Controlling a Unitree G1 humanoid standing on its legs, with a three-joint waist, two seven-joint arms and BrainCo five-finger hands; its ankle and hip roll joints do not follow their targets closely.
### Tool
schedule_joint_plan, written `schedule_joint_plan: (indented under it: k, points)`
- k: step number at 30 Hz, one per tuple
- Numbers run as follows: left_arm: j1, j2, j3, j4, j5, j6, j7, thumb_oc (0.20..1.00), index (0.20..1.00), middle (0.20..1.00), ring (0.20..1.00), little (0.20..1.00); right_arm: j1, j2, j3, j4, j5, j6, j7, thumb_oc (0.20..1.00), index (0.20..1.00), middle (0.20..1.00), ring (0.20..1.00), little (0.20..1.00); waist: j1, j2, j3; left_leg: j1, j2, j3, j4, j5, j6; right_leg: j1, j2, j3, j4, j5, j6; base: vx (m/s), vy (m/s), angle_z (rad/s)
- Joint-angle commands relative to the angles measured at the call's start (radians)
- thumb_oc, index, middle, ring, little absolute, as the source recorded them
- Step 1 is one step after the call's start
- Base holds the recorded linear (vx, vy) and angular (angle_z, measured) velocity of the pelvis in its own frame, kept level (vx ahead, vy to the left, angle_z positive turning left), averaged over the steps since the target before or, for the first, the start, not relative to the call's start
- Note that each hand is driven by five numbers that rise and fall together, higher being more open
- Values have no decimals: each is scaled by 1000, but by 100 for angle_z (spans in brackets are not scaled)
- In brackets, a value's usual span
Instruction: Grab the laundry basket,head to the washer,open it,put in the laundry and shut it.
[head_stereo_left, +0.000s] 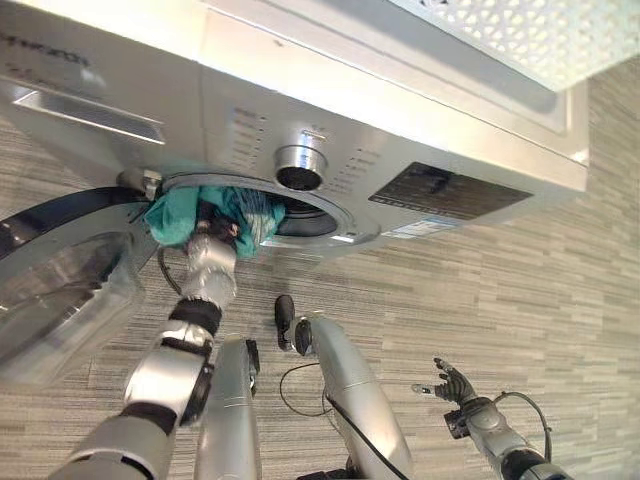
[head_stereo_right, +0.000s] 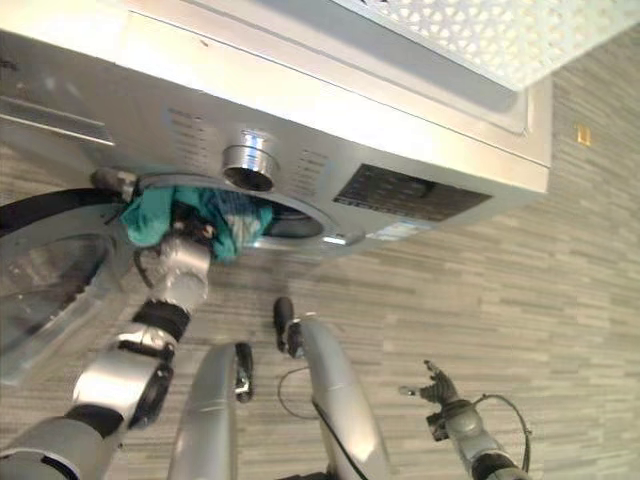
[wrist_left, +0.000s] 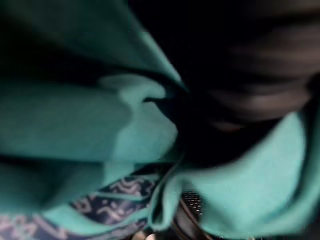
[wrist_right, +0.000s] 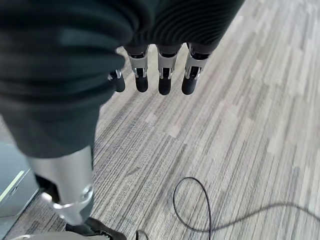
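Laundry (head_stereo_left: 178, 218) went into the washer (head_stereo_left: 330, 215) under our left hand (head_stereo_left: 212, 236), grip hidden; right hand (head_stereo_left: 452, 383) hung slack. Next: withdraw, shut door (head_stereo_left: 60, 285).

floor (head_stereo_left: 520, 280): striped grey-beige plank-pattern covering, short staggered bands of light and dark, running under and all around the appliance | same floor in right wrist view, streaked grey planks | light: bright, strong glare along the upper surfaces | white perforated lattice-patterned panel (head_stereo_left: 520, 35) at the upper right edge
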Motion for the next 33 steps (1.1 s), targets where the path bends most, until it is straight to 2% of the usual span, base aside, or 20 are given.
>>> schedule_joint_plan:
  k: [1, 2, 3, 4, 5, 6, 7, 10, 12, 14, 17, 19, 23, 24, 26, 27, 28, 29, 31, 33]
  points:
    - [-203, 45, -8, -67, 1, -61, -28, 200, 200, 200, 200, 200, 69, -92, -11, 22, 66, -6, 7, 1000, 1000, 1000, 1000, 1000, -40, 40, -77, -60, 22, -109, 69, -21, -44, 52, 25, 11, 30, -126, 38, -18, -105, -36]
    - [-268, 60, -29, -53, 5, -46, -33, 523, 523, 523, 523, 523, 72, -100, -21, 6, 77, -2, 11, 1000, 1000, 1000, 1000, 1000, -50, 46, -84, -101, 29, -113, 97, -21, -47, 23, 28, 5, 42, -122, 41, -10, -105, -30]
    - [-294, 77, -36, -18, 28, -33, -17, 1000, 1000, 1000, 1000, 1000, 84, -102, -28, -12, 77, 1, 10, 1000, 1000, 1000, 1000, 1000, -54, 54, -86, -119, 32, -116, 109, -22, -47, 6, 28, -2, 52, -123, 43, -6, -76, -23]
    - [-295, 77, -36, -17, 28, -32, -17, 1000, 1000, 1000, 1000, 1000, 84, -102, -29, -13, 77, 2, 10, 1000, 1000, 1000, 1000, 1000, -54, 55, -87, -121, 32, -116, 111, -23, -47, 4, 28, -3, 52, -123, 43, -7, -55, -12]
    - [-333, 102, -78, 68, 86, 25, -5, 1000, 1000, 1000, 1000, 1000, 86, -104, -26, -16, 81, 7, 15, 1000, 1000, 1000, 1000, 1000, -57, 62, -87, -135, 33, -118, 117, -22, -46, -9, 25, -8, 59, -123, 43, -11, -48, -5]
    - [-358, 119, -95, 85, 95, 35, -19, 1000, 1000, 1000, 1000, 1000, 93, -103, -24, -24, 77, 7, 16, 1000, 1000, 1000, 1000, 1000, -60, 65, -84, -144, 36, -119, 120, -23, -45, -15, 25, -10, 61, -122, 44, -18, -75, 0]
    - [-368, 147, -129, 129, 158, 82, -52, 1000, 1000, 1000, 1000, 1000, 92, -101, -19, -17, 68, 11, 20, 1000, 1000, 1000, 1000, 1000, -63, 74, -79, -153, 41, -121, 124, -20, -42, -25, 28, -13, 68, -121, 44, -10, -42, 0]
    - [-346, 147, -141, 175, 216, 118, -81, 1000, 1000, 1000, 1000, 1000, 86, -102, -13, -15, 68, 10, 32, 1000, 1000, 1000, 1000, 1000, -63, 80, -72, -161, 44, -120, 123, -15, -39, -34, 33, -15, 66, -118, 41, -12, -28, -1]
    - [-324, 148, -163, 240, 317, 162, -116, 1000, 1000, 1000, 1000, 1000, 75, -113, -6, -17, 70, 5, 46, 1000, 1000, 1000, 1000, 1000, -65, 85, -67, -167, 45, -118, 114, -6, -37, -37, 37, -14, 58, -112, 37, -32, -45, -7]
    - [-310, 134, -181, 272, 394, 180, -133, 1000, 1000, 1000, 1000, 1000, 66, -128, -6, -34, 84, 0, 55, 1000, 1000, 1000, 1000, 1000, -64, 87, -61, -164, 39, -120, 77, 18, -42, -33, 35, -13, 27, -97, 33, -36, -80, -5]
    - [-299, 118, -176, 267, 384, 174, -134, 1000, 1000, 1000, 1000, 1000, 65, -139, -8, -50, 92, -5, 57, 1000, 1000, 1000, 1000, 1000, -65, 90, -61, -161, 31, -121, 43, 35, -47, -26, 28, -11, -4, -84, 30, -27, -66, 1]
    - [-273, 90, -190, 255, 434, 168, -126, 1000, 1000, 1000, 1000, 1000, 51, -145, -5, -52, 88, -13, 54, 1000, 1000, 1000, 1000, 1000, -61, 93, -58, -144, 18, -124, -27, 71, -53, 3, 18, -3, -84, -50, 30, -44, -76, 6]
    - [-231, 56, -187, 225, 465, 151, -103, 1000, 1000, 1000, 1000, 1000, 44, -147, 1, -60, 76, -20, 48, 1000, 1000, 1000, 1000, 1000, -52, 97, -48, -103, 4, -131, -107, 113, -51, 46, 6, 4, -147, -19, 35, -37, -36, 21]
    - [-145, 27, -211, 206, 598, 159, -80, 1000, 1000, 1000, 1000, 1000, 26, -137, 5, -45, 70, -34, 34, 1000, 1000, 1000, 1000, 1000, -37, 102, -33, -41, -8, -134, -187, 153, -48, 105, -6, 18, -208, 8, 39, -44, -11, 25]
    - [-85, 13, -261, 193, 758, 178, -55, 1000, 1000, 1000, 1000, 1000, 13, -131, 8, -23, 69, -38, 32, 1000, 1000, 1000, 1000, 1000, -26, 106, -27, 1, -17, -134, -231, 175, -48, 143, -11, 25, -240, 21, 39, -21, 1, 15]
    - [-59, 0, -285, 236, 861, 212, -42, 1000, 1000, 1000, 1000, 1000, 0, -127, 14, 4, 67, -41, 35, 1000, 1000, 1000, 1000, 1000, -22, 105, -26, 19, -20, -133, -248, 186, -51, 165, -14, 26, -259, 28, 40, -7, 16, 12]
    - [-22, -20, -271, 333, 868, 265, -88, 1000, 1000, 1000, 1000, 1000, -26, -126, 19, 29, 67, -33, 41, 1000, 1000, 1000, 1000, 1000, -23, 102, -25, 30, -20, -130, -259, 196, -55, 179, -16, 27, -270, 34, 43, -12, 21, 9]
    - [-32, -23, -271, 366, 863, 280, -106, 1000, 1000, 1000, 1000, 1000, -45, -126, 26, 49, 70, -18, 50, 1000, 1000, 1000, 1000, 1000, -27, 101, -28, 30, -21, -132, -257, 194, -53, 181, -17, 28, -270, 34, 41, -25, 26, 7]
    - [-68, 12, -390, 375, 1068, 297, -146, 1000, 1000, 1000, 1000, 1000, -57, -153, 37, 8, 56, 0, 65, 1000, 1000, 1000, 1000, 1000, -43, 96, -44, 16, -14, -130, -248, 193, -55, 173, -11, 37, -266, 38, 41, -26, 40, 3]
    - [-92, 43, -413, 382, 1163, 316, -106, 1000, 1000, 1000, 1000, 1000, -66, -177, 25, 2, 55, -7, 73, 1000, 1000, 1000, 1000, 1000, -49, 96, -59, 2, -10, -129, -239, 187, -53, 163, -10, 37, -273, 46, 43, -2, 34, -2]
